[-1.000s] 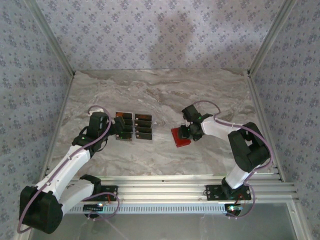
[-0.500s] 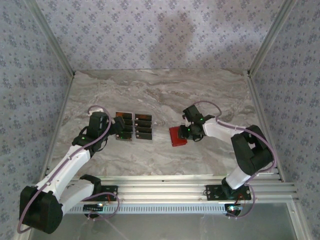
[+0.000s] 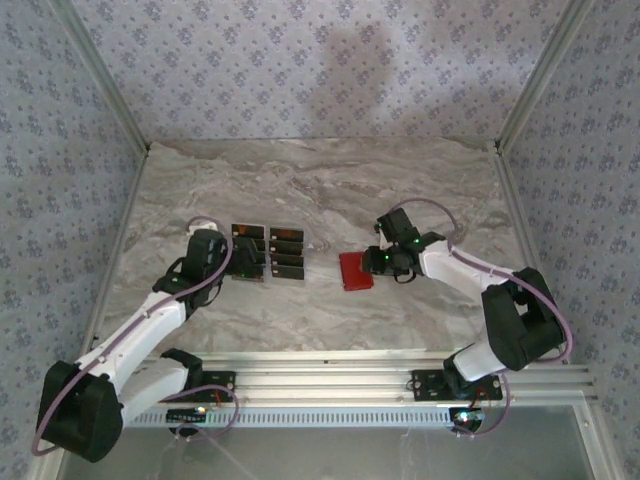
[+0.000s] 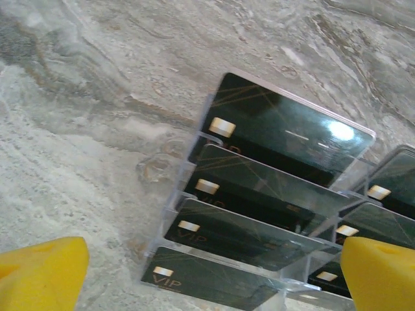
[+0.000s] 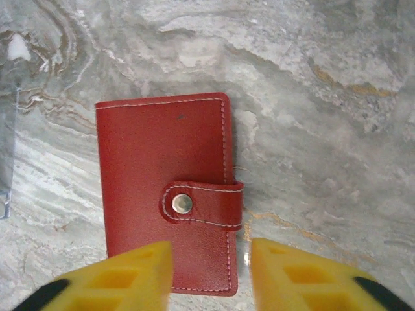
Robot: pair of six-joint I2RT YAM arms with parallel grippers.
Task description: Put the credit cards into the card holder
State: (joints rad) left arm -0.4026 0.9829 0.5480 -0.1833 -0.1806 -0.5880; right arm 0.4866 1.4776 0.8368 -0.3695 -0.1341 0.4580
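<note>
Cards [image 3: 286, 252]: two columns in a clear rack [image 4: 168, 215], left of centre in the top view, well apart from the wallet. Overlapped in steps, lower edges tucked behind plastic lips. Thin, stiff, light, probably slick; best pinched by a free upper edge and drawn out, not pressed flat. Right column cut off at the right edge of the left wrist view; count unsure.

Wallet [image 3: 356, 270]: right of centre, flat on table [image 3: 320, 190], shut, tab [image 5: 207, 204] snapped. Likely soft, light, apt to slide when pushed; inside hidden.

Left gripper [image 4: 211, 278]: jaws wide apart, raised before the rack, holding nothing.

Right gripper [image 5: 211, 278]: jaws partly apart over the wallet's lower edge, clamped on nothing; contact with leather hard to tell.
</note>
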